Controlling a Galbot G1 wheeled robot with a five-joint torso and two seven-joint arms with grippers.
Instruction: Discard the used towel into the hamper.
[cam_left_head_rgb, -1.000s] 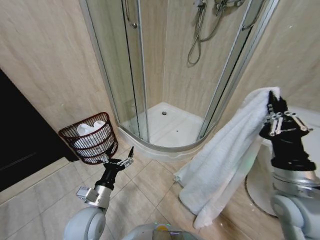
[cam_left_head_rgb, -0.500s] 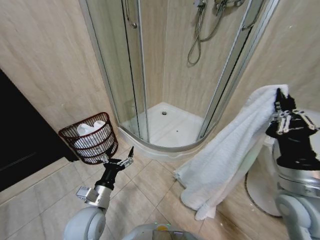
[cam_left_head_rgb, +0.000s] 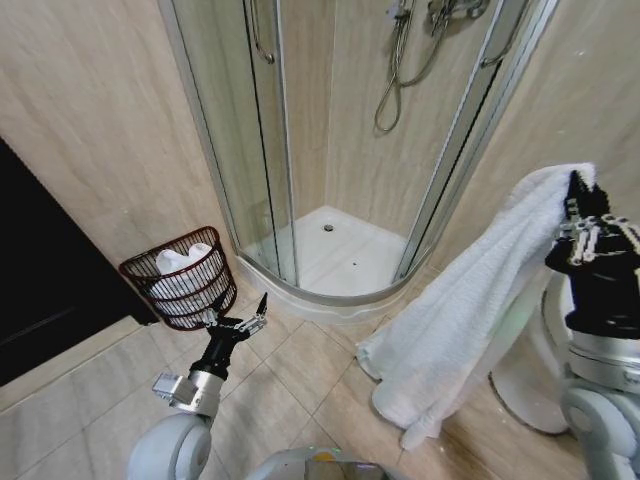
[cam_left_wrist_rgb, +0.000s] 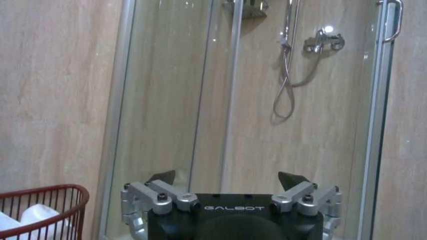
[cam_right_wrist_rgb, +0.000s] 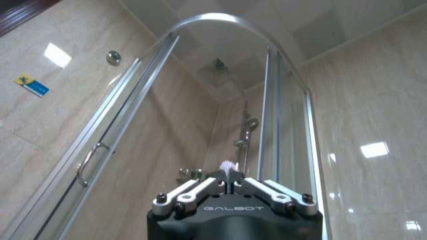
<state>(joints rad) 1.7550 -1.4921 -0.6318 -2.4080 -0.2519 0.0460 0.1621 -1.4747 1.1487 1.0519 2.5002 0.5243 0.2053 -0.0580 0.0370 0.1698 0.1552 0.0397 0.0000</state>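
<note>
Over on the robot's right, the right gripper (cam_left_head_rgb: 578, 205) is held up high with its fingers pinched together on one corner of the big white terry towel (cam_left_head_rgb: 465, 315). The rest of the cloth hangs down in a long drape, with the bottom end near the beige tiled floor (cam_left_head_rgb: 300, 365). In the right wrist view you can just see a little tuft of white fibre poking out between the closed fingertips, so the grip looks solid.

So progress-wise, I'd say the pickup part is done and the actual discard isn't. The small round dark red-brown wire hamper (cam_left_head_rgb: 180, 280) sits on the floor against the wall, on the robot's left, just beside the curved glass shower enclosure (cam_left_head_rgb: 330, 150). It's well apart from the towel, on the opposite side of the scene. It already has some white stuff in it. What's left, as I read it: get the towel across to the hamper, over the rim, and let go.

The left gripper (cam_left_head_rgb: 240, 318) is low down with its fingers spread apart and nothing in them, pointing toward the shower enclosure and quite near the hamper's base.

As for writing, both wrist cameras show "GALBOT" printed in pale letters on the black gripper body. There's also a small blue and yellow sticker (cam_right_wrist_rgb: 31, 85) on the wall tile, too tiny to read.
</note>
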